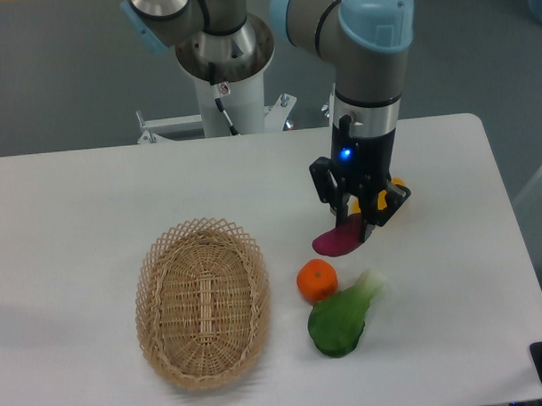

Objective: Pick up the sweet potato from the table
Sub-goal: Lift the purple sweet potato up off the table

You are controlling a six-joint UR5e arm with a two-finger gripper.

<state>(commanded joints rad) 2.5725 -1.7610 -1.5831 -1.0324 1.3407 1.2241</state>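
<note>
The sweet potato is a small dark magenta oblong seen against the white table, just above the orange. It lies tilted, with its upper right end between my fingers. My gripper points down at a tilt and is closed on that end, while the lower left end is free of the fingers. I cannot tell whether that end still touches the table.
A round orange lies just below the sweet potato, with a green leafy vegetable to its lower right. A yellow fruit peeks out behind the gripper. An oval wicker basket stands at the left. The robot base is at the back.
</note>
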